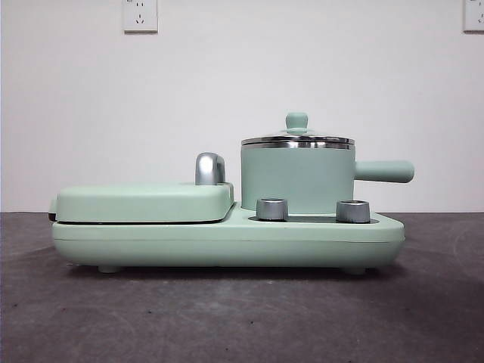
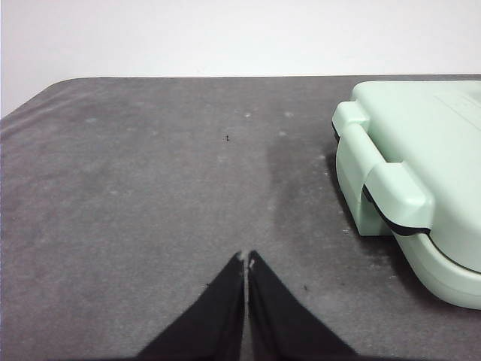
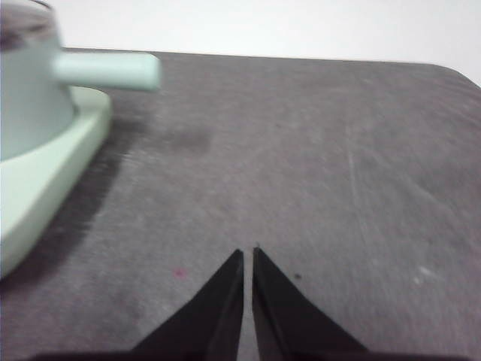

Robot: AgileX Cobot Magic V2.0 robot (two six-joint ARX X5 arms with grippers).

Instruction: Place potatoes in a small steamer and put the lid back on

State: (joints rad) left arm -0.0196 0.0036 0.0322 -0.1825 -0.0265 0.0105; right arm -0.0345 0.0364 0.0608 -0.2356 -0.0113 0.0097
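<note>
The mint-green small steamer (image 1: 297, 178) stands on the right half of a mint-green cooker base (image 1: 227, 242), its straight handle (image 1: 384, 172) pointing right. The lid (image 1: 297, 138) sits on its steel rim, green knob on top. No potatoes show in any view. My left gripper (image 2: 246, 257) is shut over bare table, beside the cooker's grill end (image 2: 409, 184). Off to the other side, my right gripper (image 3: 249, 253) is shut above the table, with the steamer (image 3: 26, 83) and its handle (image 3: 109, 70) ahead. Neither arm appears in the front view.
A flat mint-green grill cover (image 1: 144, 202) with a silver hinge handle (image 1: 209, 169) fills the cooker's left half. Two steel dials (image 1: 272, 209) (image 1: 352, 211) face front. The dark grey table (image 1: 242, 318) ends at a white wall with sockets (image 1: 140, 15).
</note>
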